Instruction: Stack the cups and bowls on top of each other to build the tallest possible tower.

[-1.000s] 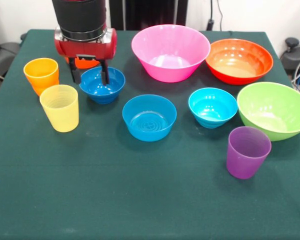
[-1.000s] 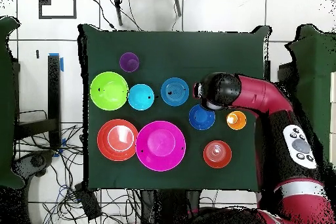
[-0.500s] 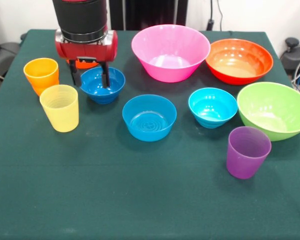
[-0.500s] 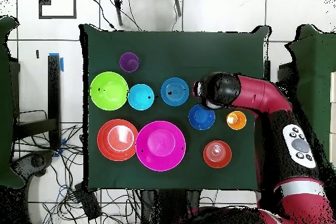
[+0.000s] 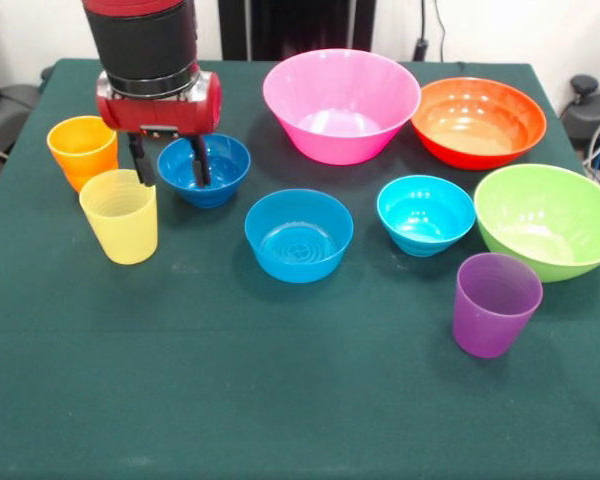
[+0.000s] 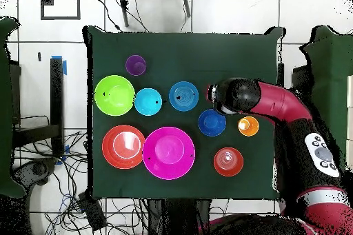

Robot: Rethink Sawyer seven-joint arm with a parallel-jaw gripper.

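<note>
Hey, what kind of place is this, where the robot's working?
Probably a robotics lab: a green-clothed table set with plastic bowls and cups, the robot arm beside it, and loose cables across a tiled floor.

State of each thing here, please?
gripper: open, in the air near dark blue bowl
dark blue bowl: upright, empty
orange cup: upright, empty
yellow cup: upright, empty
purple cup: upright, empty
mid-blue bowl: upright, empty
cyan bowl: upright, empty
pink bowl: upright, empty
large orange-red bowl: upright, empty
green bowl: upright, empty
small orange-red bowl: unstacked

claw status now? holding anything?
Claw: open and empty, both fingers in the air, higher than the dark blue bowl rim, beside the yellow cup.
</note>
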